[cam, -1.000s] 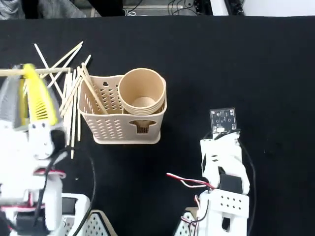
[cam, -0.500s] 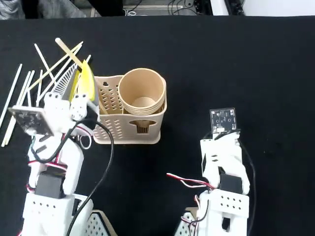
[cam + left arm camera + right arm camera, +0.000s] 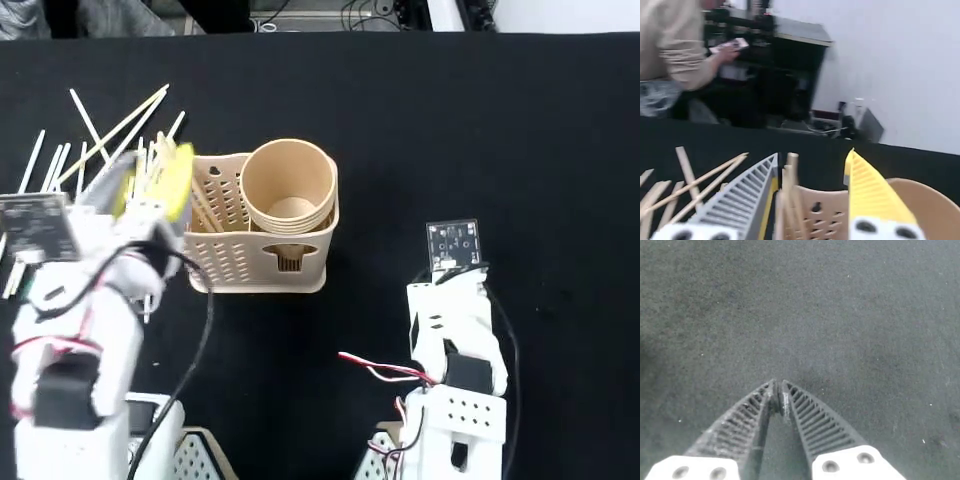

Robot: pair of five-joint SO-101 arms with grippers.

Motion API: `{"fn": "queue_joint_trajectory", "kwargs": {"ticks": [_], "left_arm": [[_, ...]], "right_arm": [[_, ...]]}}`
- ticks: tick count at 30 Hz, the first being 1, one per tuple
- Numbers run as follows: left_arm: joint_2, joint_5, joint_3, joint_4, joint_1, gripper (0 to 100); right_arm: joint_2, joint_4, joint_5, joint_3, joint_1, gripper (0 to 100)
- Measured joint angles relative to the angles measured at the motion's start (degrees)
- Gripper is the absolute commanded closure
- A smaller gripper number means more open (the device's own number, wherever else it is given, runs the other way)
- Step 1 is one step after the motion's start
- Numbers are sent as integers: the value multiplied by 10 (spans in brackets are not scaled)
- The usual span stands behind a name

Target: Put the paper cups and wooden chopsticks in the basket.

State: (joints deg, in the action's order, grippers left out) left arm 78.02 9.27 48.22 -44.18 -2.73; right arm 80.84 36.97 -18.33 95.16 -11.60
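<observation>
The left claw (image 3: 155,165), which a second ago carried a chopstick in from the bench's left edge, now hangs released over the basket (image 3: 255,265) beside the nested paper cups (image 3: 288,185). Loose chopsticks (image 3: 110,125) near the far-left corner apparently remain to collect. The right claw (image 3: 776,390) rests clenched.

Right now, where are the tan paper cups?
High view: the nested tan paper cups stand in the right compartment of the beige perforated plastic basket.
</observation>
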Motion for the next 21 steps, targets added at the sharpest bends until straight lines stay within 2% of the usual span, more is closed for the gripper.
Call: {"fn": "queue_joint_trajectory", "kwargs": {"ticks": [5, 8, 16, 21], "left_arm": [[-93, -62, -146, -146, -131, 782], [-202, -118, -214, -196, -197, 782], [-546, -203, -324, -217, -311, 783], [-747, -244, -404, -217, -342, 787]], "right_arm": [[0, 0, 0, 0, 0, 986], [0, 0, 0, 0, 0, 986], [0, 0, 0, 0, 0, 986], [0, 0, 0, 0, 0, 986]]}}
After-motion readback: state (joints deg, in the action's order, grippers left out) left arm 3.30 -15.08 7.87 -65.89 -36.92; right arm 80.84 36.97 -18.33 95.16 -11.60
